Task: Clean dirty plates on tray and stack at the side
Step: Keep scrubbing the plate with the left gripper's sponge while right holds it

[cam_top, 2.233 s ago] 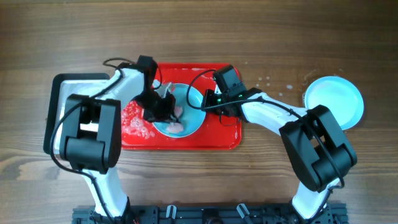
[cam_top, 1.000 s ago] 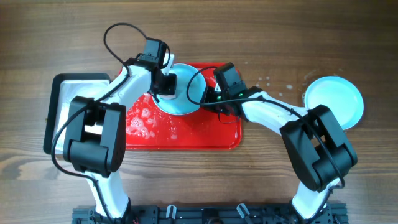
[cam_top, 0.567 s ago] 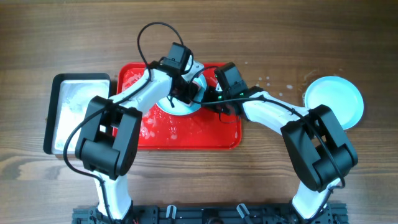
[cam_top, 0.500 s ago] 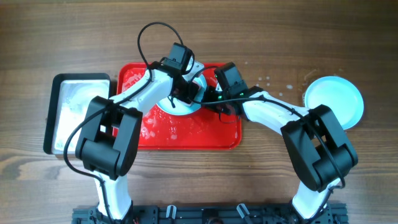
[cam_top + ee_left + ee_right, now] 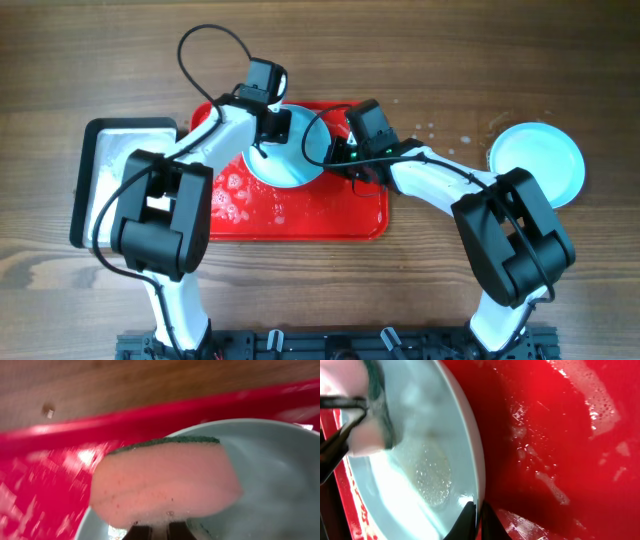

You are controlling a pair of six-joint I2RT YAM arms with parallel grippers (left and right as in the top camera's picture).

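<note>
The tray (image 5: 340, 215) is red and lies in the middle of the table (image 5: 500, 60). It has white foam (image 5: 235, 200) on it. A blue plate (image 5: 290, 165) sits on the tray, up toward 12 o'clock. The left gripper (image 5: 272, 128) is at the plate's 11 o'clock side. It is squeezed tight on a pink sponge (image 5: 165, 485) with a green back. The sponge is right by the wet plate and touches it. The right gripper (image 5: 476, 510) is pinched narrow on the plate's rim at 3 o'clock. A second plate (image 5: 537, 165) lies on the table, well apart from the tray at 3 o'clock. A metal tray (image 5: 78, 190) sits just beside the tray at 9 o'clock.
</note>
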